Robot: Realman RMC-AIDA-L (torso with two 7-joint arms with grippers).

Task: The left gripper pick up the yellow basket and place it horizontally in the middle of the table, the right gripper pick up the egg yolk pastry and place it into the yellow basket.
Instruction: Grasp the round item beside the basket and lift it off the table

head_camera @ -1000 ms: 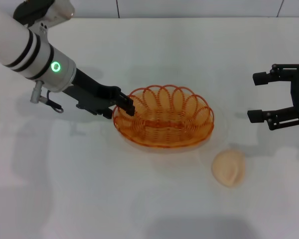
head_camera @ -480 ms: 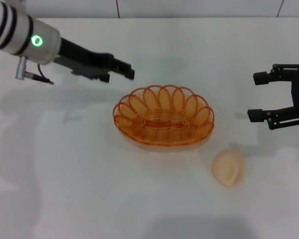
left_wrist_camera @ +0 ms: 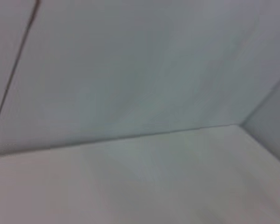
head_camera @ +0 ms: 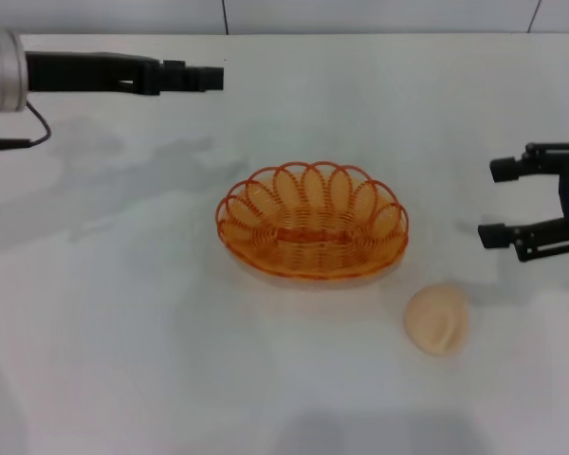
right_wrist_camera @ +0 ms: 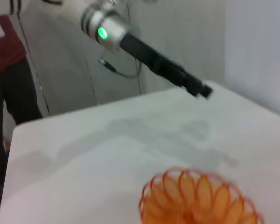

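Left gripper [head_camera: 209, 76] has lifted away from yellow basket [head_camera: 311, 234], right gripper [head_camera: 501, 201] open

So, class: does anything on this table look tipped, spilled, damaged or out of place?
Nothing stands out. The yellow basket sits upright on the table, the egg yolk pastry lies whole beside it, apart. The left gripper and open right gripper touch nothing.

The left gripper [head_camera: 213, 76] is held out level at the end of a nearly horizontal black arm, high toward the far left, its fingers open with nothing between them. The right gripper [head_camera: 501, 201] is held at the right edge, its two fingers spread apart and empty.
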